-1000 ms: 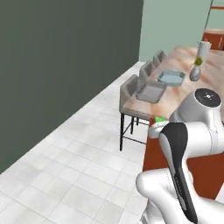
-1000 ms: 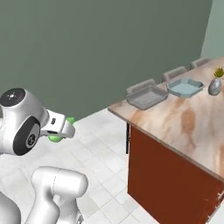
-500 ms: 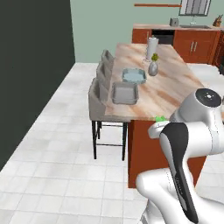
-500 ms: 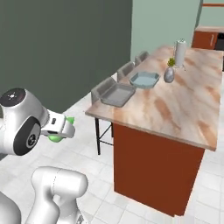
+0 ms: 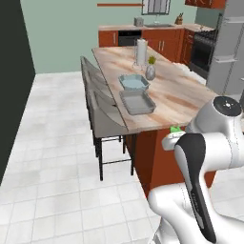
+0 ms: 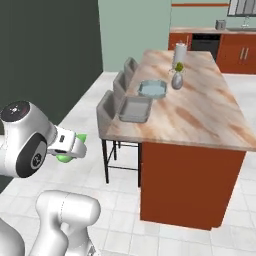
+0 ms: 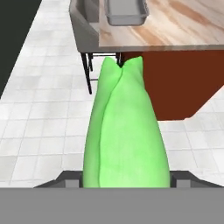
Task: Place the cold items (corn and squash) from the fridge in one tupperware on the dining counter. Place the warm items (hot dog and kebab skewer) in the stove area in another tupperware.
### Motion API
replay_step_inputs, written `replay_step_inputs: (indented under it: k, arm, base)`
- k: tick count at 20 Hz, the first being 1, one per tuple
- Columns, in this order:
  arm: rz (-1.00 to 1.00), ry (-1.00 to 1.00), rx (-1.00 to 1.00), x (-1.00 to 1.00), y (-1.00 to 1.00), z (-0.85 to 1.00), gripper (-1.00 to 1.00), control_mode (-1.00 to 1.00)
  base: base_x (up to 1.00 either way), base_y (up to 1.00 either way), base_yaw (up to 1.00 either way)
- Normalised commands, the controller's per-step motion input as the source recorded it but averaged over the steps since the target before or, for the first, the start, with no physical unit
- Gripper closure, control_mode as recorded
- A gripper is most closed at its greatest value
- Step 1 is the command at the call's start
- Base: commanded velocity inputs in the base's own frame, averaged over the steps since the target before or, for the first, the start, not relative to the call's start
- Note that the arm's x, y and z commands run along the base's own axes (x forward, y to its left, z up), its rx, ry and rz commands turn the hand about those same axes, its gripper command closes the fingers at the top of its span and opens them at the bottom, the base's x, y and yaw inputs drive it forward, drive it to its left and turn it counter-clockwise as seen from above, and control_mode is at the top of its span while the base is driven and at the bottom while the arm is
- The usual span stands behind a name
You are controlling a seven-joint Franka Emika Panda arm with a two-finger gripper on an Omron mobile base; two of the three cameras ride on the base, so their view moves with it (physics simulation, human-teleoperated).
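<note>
My gripper (image 6: 75, 145) is shut on the corn (image 7: 124, 131), a green husked cob with a split pointed tip that reaches past the fingers. The corn's green tip (image 5: 175, 129) also peeks out beside the white hand. The dining counter (image 5: 186, 95) lies ahead and to the right of the hand. On its near left part sits the grey rectangular tupperware (image 5: 137, 101), and the pale octagonal tupperware (image 5: 133, 82) is just behind it. Both trays look empty. The hand hangs over the floor, short of the counter's near corner (image 7: 131, 41). The fridge (image 5: 231, 47) and the black stove (image 5: 202, 47) stand at the far right.
Grey stools (image 5: 102, 119) line the counter's left side. A vase with a plant (image 5: 150, 70) and a paper towel roll (image 5: 141, 51) stand behind the trays. A dark wall (image 6: 45, 60) runs along the left, with open tiled floor (image 5: 52, 157) in between.
The whole picture has swung as the base turned and drove; the counter now lies more head-on. The gripper keeps its hold on the corn.
</note>
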Motion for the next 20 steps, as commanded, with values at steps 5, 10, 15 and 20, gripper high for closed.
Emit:
replay_step_inputs:
  k: [5,10,15,20]
  arm:
    - [0.0,0.0,0.0,0.0,0.0,0.0,1.0,1.0]
    - [0.0,0.0,0.0,0.0,0.0,0.0,1.0,1.0]
    - [0.0,0.0,0.0,0.0,0.0,0.0,1.0,1.0]
    - [0.0,0.0,0.0,0.0,0.0,0.0,1.0,1.0]
  base:
    - [0.0,1.0,-0.43]
    - [0.07,1.0,-0.46]
    - [0.32,0.87,-0.48]
    - [0.33,0.04,-0.12]
